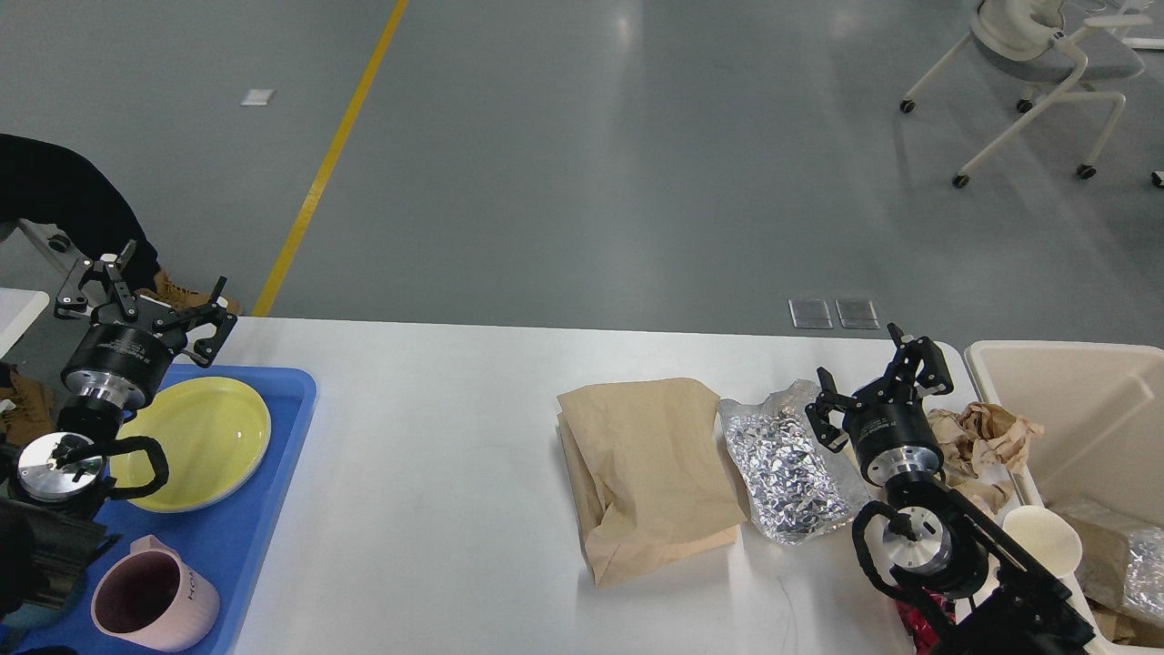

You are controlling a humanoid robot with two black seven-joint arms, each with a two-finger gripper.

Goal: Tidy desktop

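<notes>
Both grippers spread open, empty, over white desktop (436,509).
L gripper (141,300) above blue tray (273,509) w/ yellow plate (205,432) & pink mug (155,600); R gripper (878,387) betw. foil bag (787,464) & crumpled paper (987,432), brown paper bag (646,473) mid-desk, cream bin (1082,409) at R edge.

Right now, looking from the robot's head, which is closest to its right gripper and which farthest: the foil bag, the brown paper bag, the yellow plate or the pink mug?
From the right gripper, both grippers open:
1. Foil bag, just to its left on the desktop.
2. Brown paper bag, further left, mid-table.
3. Yellow plate, in the blue tray at far left.
4. Pink mug, also in the tray, at its near corner.
</notes>
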